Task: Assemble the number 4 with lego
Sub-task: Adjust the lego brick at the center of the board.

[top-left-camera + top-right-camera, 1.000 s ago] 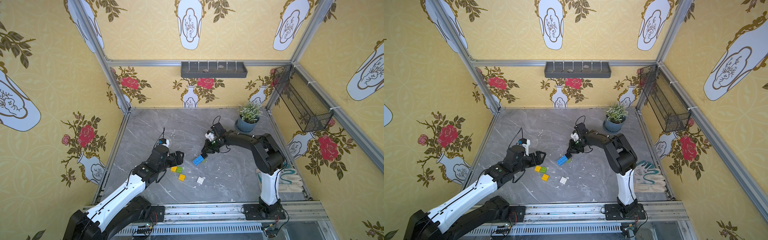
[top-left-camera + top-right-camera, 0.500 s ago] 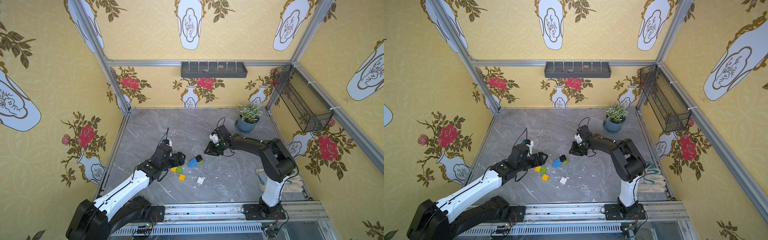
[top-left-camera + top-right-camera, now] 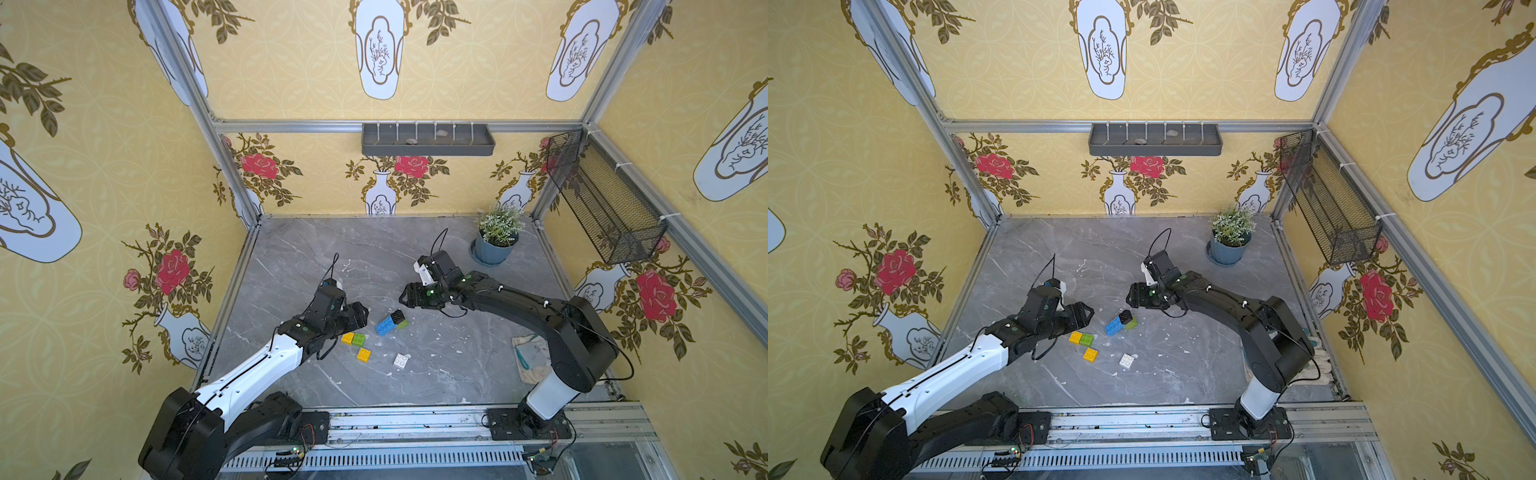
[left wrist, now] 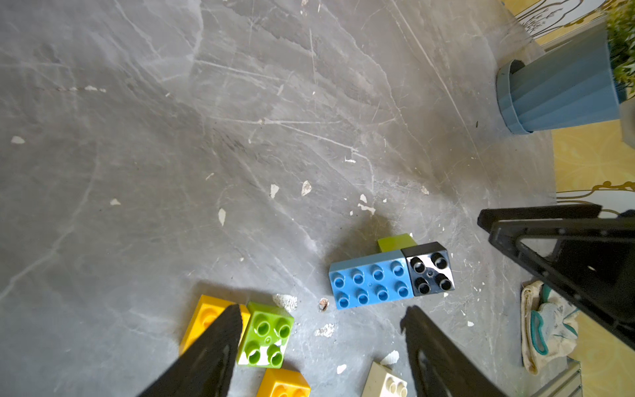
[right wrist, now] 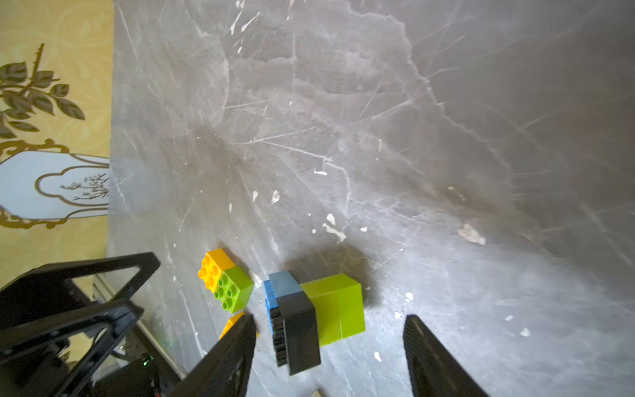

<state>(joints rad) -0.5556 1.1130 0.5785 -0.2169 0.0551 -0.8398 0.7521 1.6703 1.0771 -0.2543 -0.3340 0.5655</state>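
Note:
The lego cluster, a blue bar [image 3: 384,325] [image 4: 369,283] with a black square [image 3: 398,316] [image 4: 429,273] at one end and lime green [image 5: 338,309] joined to it, lies on the grey floor in both top views. My right gripper [image 3: 405,296] [image 5: 330,318] is open just behind it and touches nothing. My left gripper [image 3: 359,313] [image 4: 323,309] is open too, left of the cluster and over a loose yellow brick [image 4: 206,316] and green brick [image 4: 266,335] that sit side by side. Another yellow brick [image 3: 363,354] and a white brick [image 3: 401,360] lie nearer the front.
A potted plant [image 3: 494,237] stands at the back right. A cloth with gloves [image 3: 530,361] lies by the right arm's base. A wire basket [image 3: 602,199] hangs on the right wall and a grey tray [image 3: 428,139] on the back wall.
My right gripper has opened, let go of the cluster and risen. The cluster now rests on the floor. My left gripper has moved closer to the bricks and narrowed a little.

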